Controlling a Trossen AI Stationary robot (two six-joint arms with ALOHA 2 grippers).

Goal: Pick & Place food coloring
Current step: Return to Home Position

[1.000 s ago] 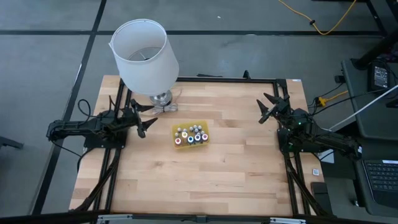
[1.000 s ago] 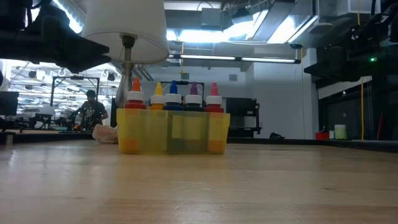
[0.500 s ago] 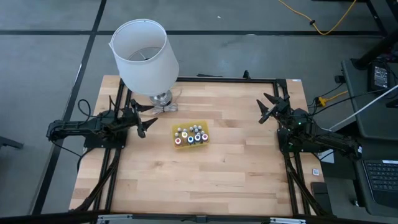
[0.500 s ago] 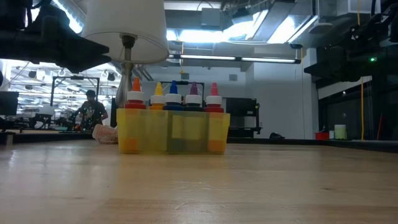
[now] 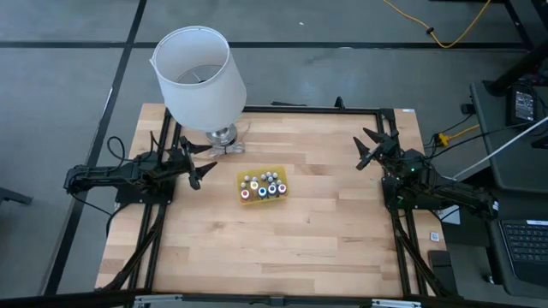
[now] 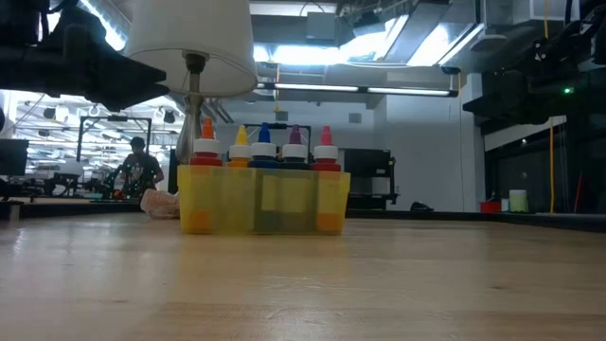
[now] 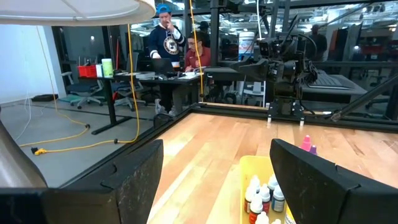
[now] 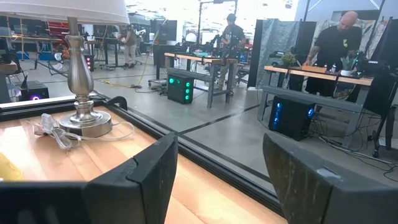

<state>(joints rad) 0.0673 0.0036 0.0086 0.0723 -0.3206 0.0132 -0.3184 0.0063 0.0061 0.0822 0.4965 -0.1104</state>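
Note:
The food coloring bottles (image 5: 261,186) are tiny and whitish, with white, red, blue and dark tops. They stand upright, packed in a yellow tray (image 5: 242,178) near the table's middle. The low view shows their pointed coloured caps (image 6: 264,148) above the tray wall (image 6: 260,201). My left gripper (image 5: 199,165) is open, left of the tray and apart from it. In the left wrist view the bottles (image 7: 263,198) sit ahead between the spread fingers of my left gripper (image 7: 217,186). My right gripper (image 5: 364,150) is open near the table's right edge, far from the tray.
A table lamp with a big white shade (image 5: 199,75) stands on a metal base (image 5: 222,137) at the far left of the table, just behind the tray. Its base (image 8: 86,124) and coiled cord (image 8: 55,133) show in the right wrist view. People stand in the room beyond.

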